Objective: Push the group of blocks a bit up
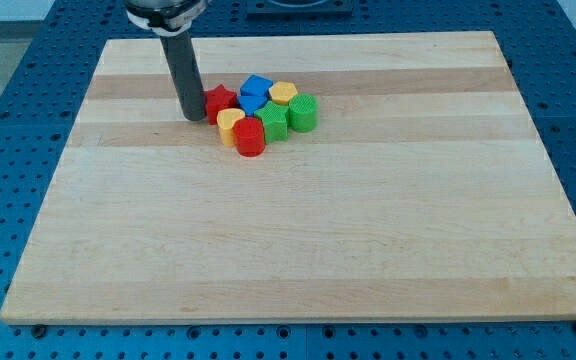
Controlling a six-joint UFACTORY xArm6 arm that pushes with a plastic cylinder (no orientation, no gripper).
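A tight group of blocks sits in the upper middle of the wooden board [298, 220]. It holds a red star block [219, 101], a blue block [256, 88], a second blue block [252, 105], a yellow heart block [283, 93], a green cylinder [304, 113], a green block [274, 121], a yellow block [230, 126] and a red cylinder [250, 138]. My tip [195, 117] rests on the board at the group's left edge, touching or almost touching the red star.
The board lies on a blue perforated table [28, 90]. The dark rod rises from the tip to the arm's head at the view's top edge [165, 12].
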